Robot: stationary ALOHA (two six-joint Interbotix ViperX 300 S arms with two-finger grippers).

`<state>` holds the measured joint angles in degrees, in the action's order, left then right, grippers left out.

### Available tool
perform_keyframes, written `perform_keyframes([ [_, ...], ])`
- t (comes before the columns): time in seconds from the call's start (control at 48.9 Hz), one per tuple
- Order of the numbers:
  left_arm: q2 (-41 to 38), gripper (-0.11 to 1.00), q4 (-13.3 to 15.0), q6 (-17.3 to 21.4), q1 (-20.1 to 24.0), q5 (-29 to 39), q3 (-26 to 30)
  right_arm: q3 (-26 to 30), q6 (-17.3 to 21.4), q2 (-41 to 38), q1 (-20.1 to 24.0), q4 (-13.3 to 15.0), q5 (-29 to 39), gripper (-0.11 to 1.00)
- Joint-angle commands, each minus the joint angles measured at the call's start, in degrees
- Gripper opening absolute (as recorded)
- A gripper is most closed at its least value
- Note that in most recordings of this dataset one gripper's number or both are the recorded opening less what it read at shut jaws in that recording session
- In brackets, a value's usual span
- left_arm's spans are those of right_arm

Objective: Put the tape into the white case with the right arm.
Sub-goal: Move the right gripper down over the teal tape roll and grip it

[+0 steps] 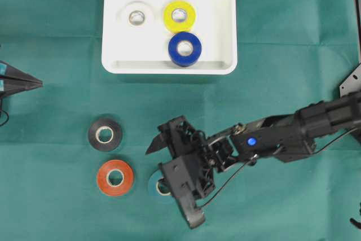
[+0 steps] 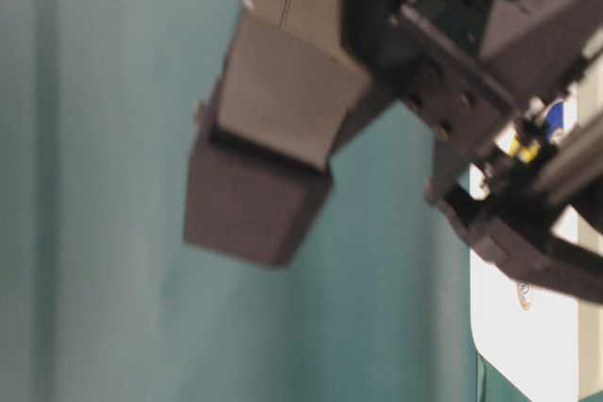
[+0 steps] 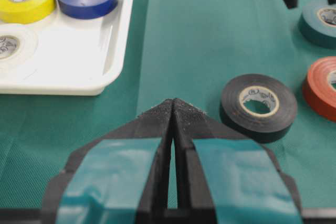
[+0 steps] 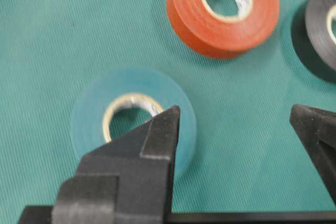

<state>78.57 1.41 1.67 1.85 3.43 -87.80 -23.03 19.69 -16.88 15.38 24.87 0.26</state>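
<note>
Right tool (image 4: 231,124) is hanging w/ fingers wide apart, gripping nothing, right over the teal tape (image 4: 134,116) lying flat on the green bench (image 1: 51,83). One fingertip is sitting over the roll's core, the other well out to the side, near the black tape (image 1: 105,134). Orange tape (image 1: 115,177) is lying just beside the teal one; white case (image 1: 113,26) is sitting well apart at the far side, already holding white, yellow and blue rolls.

Risk, imo: tool is looking off-centre to the roll, so closing from here could pinch only one wall or push the roll sideways into the orange one. Coming down too hard could jam a tip on the roll top. Case is getting crowded too, so a drop may land on another roll or the rim.

Right arm is reaching in from the right edge of the overhead view, stretched long and low, wrist twisted, tool pointing down-left. Left tool (image 3: 173,111) is resting w/ fingers together, parked at the left, holding nothing.
</note>
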Motion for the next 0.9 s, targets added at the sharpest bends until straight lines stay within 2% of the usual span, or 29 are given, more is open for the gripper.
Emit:
perform_keyframes([
  [0.0, -0.44, 0.00, 0.00, -0.09, 0.09, -0.62, 0.53, 2.20, 0.09, 0.35, 0.88, 0.09, 0.44, 0.56],
  [0.45, -0.44, 0.00, 0.00, -0.09, 0.09, -0.62, 0.53, 2.64, 0.26, -1.14, 1.32, -0.18, 2.72, 0.56],
  [0.737, -0.44, 0.00, 0.00, -0.09, 0.09, -0.62, 0.53, 5.19, 0.26, -2.90, 1.32, -1.67, 11.51, 0.56],
  [0.88, -0.44, 0.00, 0.00, -0.09, 0.09, -0.62, 0.53, 6.24, 0.26, -4.04, 1.32, -1.67, 11.43, 0.56],
])
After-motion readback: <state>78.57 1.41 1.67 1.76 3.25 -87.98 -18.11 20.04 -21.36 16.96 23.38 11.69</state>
